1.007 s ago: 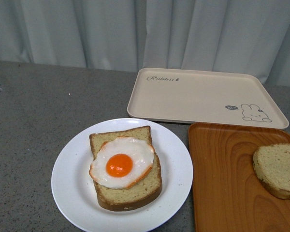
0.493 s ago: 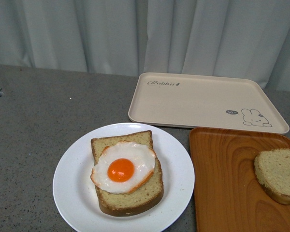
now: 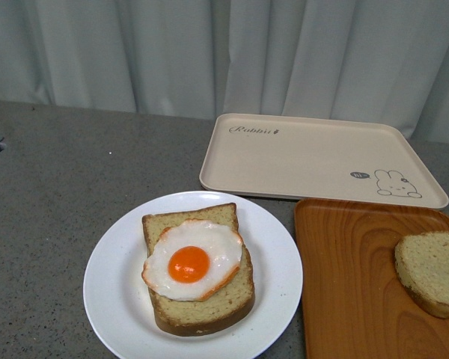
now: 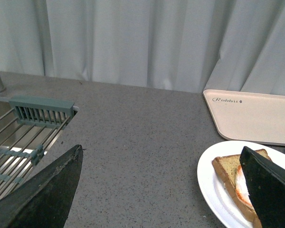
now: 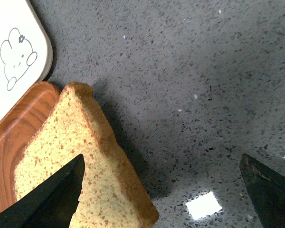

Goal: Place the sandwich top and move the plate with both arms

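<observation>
at the wooden tray's (image 3: 352,284) edge, right gripper (image 5: 161,161) gapes wide, empty, above the top slice (image 5: 76,166); left gripper (image 4: 160,149) equally wide, empty, near the plate (image 3: 105,277). since a second ago the right gripper came down; top slice not yet picked up.

Front view: plate (image 3: 108,258) near rim cut by bottom edge; wooden tray (image 3: 344,284) runs off right and bottom edges; plain bread slice (image 3: 432,273) on it cut at right edge. Most of lower slice (image 3: 209,314) top face hidden under egg (image 3: 191,260). On cream tray (image 3: 314,153), speech bubble (image 3: 358,175) beside rabbit (image 3: 395,182): lettering too small to read.

Left wrist view: left gripper (image 4: 160,154) shows only two finger ends, one covering part of plate and egg.

Right wrist view: right gripper (image 5: 161,161) likewise finger ends only; plain bread slice cut at picture edge.
</observation>
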